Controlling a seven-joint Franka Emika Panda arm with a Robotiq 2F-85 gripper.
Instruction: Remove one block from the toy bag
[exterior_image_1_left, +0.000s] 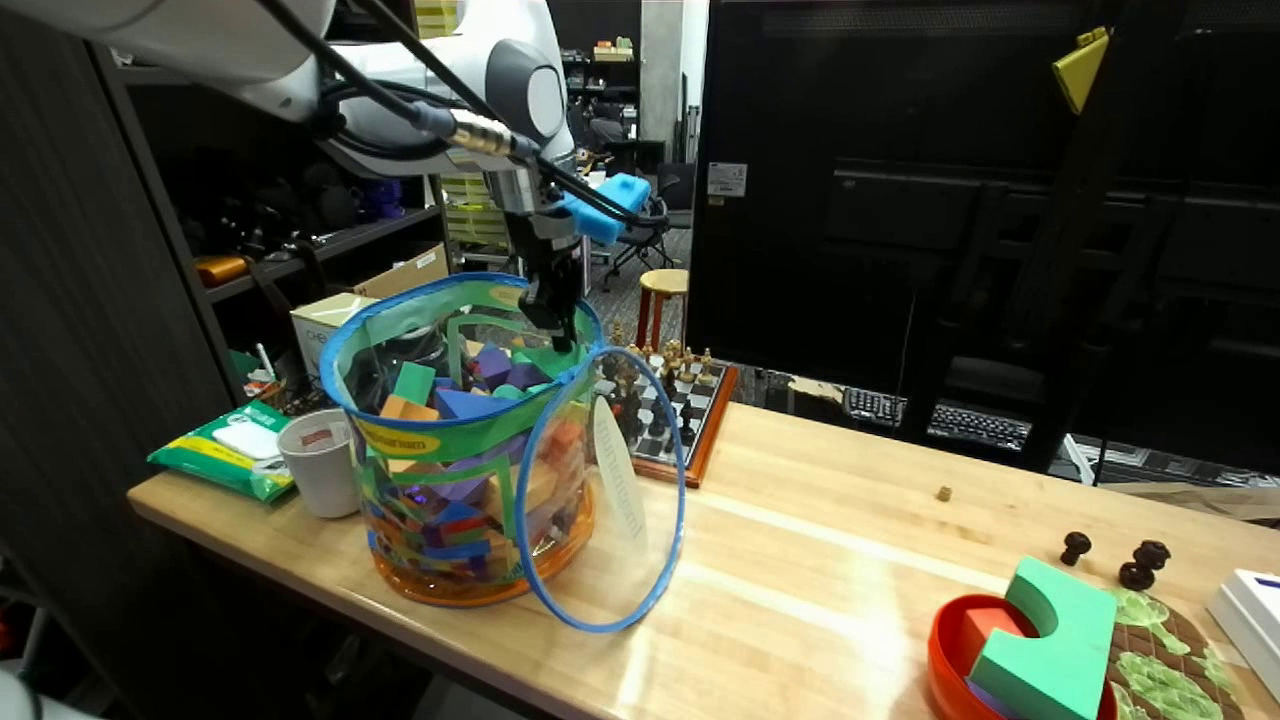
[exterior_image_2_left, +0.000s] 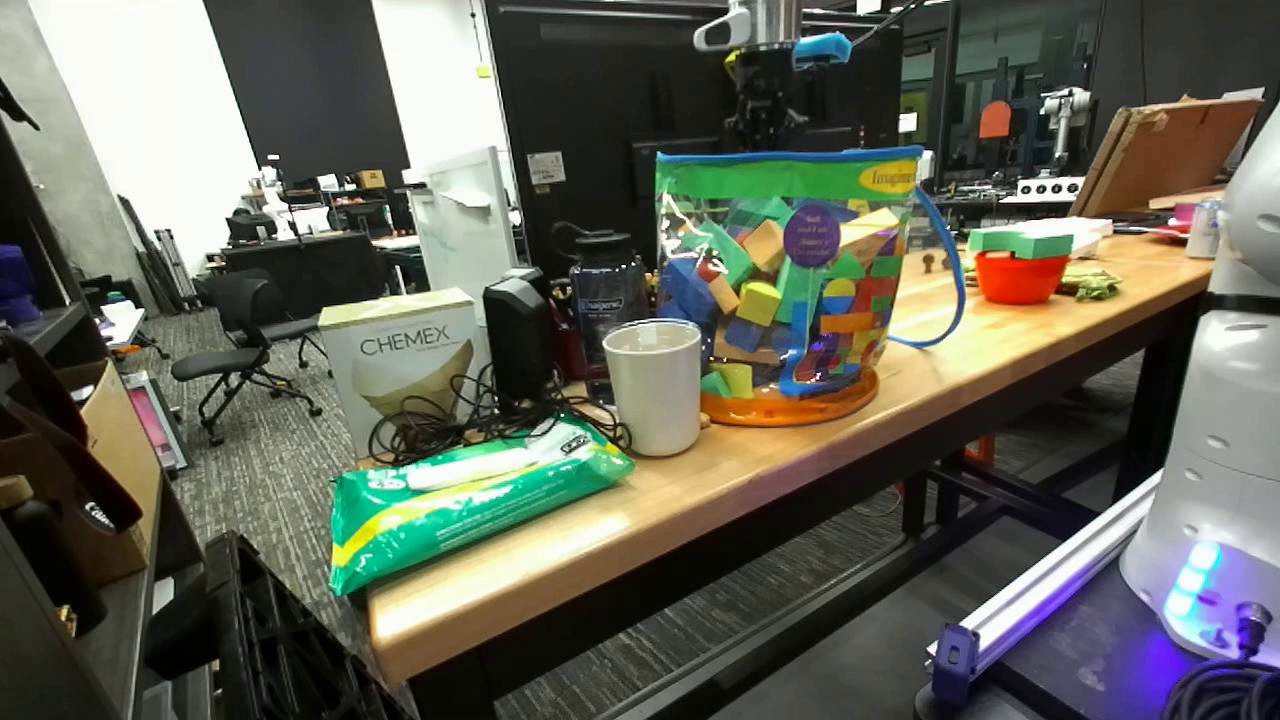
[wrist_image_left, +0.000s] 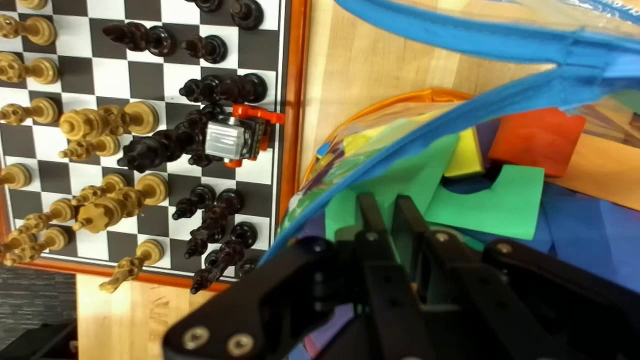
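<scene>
The clear toy bag (exterior_image_1_left: 480, 428) with a blue rim stands upright on the table, filled with colourful blocks. It also shows in an exterior view (exterior_image_2_left: 740, 178), and its rim (wrist_image_left: 492, 97) crosses the wrist view. My gripper (exterior_image_1_left: 563, 338) points down inside the bag's mouth, by the far rim; it shows above the rim in an exterior view (exterior_image_2_left: 765, 140). In the wrist view my fingertips (wrist_image_left: 387, 200) stand close together, over a green, wedge-like block (wrist_image_left: 395, 181). Green shows in the narrow gap; I cannot tell whether they pinch it. The block's lower part is hidden.
A chess set (exterior_image_1_left: 655, 430) stands beside the bag. A white mug (exterior_image_1_left: 322, 465) and a green packet (exterior_image_1_left: 235, 450) are on its other side. The blue strap (exterior_image_1_left: 655, 595) hangs down outside. A red bowl (exterior_image_1_left: 945, 650) with a large green piece (exterior_image_1_left: 1060, 640) stands farther off.
</scene>
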